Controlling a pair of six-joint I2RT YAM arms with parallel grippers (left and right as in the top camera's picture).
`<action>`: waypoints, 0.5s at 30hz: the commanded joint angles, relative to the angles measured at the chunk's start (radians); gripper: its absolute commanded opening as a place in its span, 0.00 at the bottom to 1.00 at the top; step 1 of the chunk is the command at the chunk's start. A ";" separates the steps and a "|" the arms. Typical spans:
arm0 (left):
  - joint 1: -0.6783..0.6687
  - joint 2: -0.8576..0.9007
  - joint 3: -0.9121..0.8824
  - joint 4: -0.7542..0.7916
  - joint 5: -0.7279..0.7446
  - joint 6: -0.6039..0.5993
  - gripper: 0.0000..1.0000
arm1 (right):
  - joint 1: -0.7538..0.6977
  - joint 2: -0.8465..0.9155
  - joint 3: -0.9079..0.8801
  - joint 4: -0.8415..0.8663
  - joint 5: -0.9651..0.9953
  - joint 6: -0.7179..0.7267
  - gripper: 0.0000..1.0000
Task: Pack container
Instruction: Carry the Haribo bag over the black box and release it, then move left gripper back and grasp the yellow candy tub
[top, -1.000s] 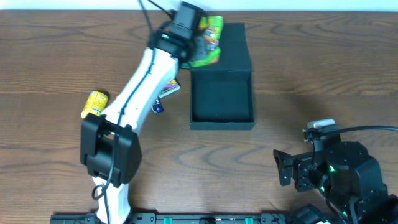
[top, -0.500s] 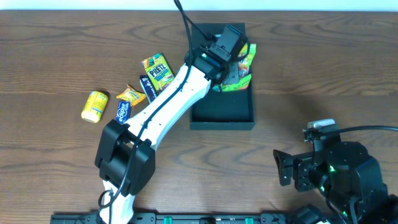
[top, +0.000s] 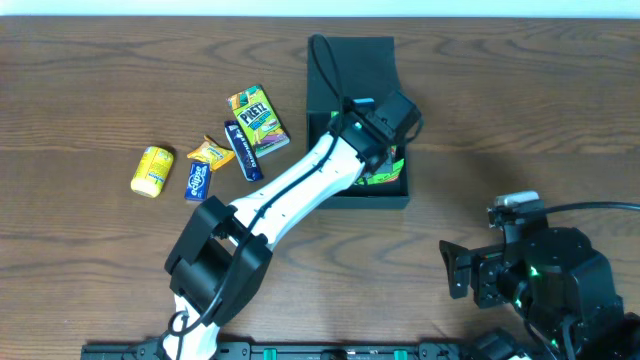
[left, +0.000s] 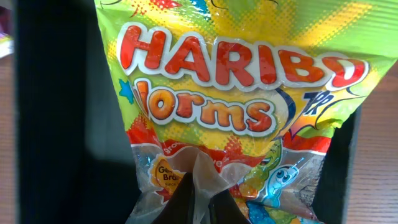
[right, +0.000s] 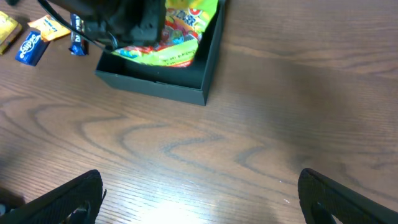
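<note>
Dark container (top: 385, 202) runs lengthwise near-to-far, flap lid (top: 352, 68) (open) at far end.

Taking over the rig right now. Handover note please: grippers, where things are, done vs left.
Left gripper: shut on the Haribo worms bag, fingers pinching its clear edge. The bag is over the right side of the open container and not released.
Right gripper: open, empty, at the near right, apart from everything.
Done: nothing else visible in the container.
Left: release the bag, then five snacks on the table left of the container: Pretz box, dark blue bar, orange packet, blue packet, yellow packet.
</note>
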 joint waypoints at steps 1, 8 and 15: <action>-0.007 0.011 -0.035 0.035 -0.043 -0.013 0.06 | -0.009 -0.002 0.007 -0.001 0.007 -0.011 0.99; -0.008 0.011 -0.067 0.099 -0.024 -0.016 0.06 | -0.009 -0.002 0.007 -0.001 0.007 -0.010 0.99; -0.008 0.010 -0.066 0.127 0.025 0.062 0.90 | -0.009 -0.002 0.007 -0.001 0.007 -0.010 0.99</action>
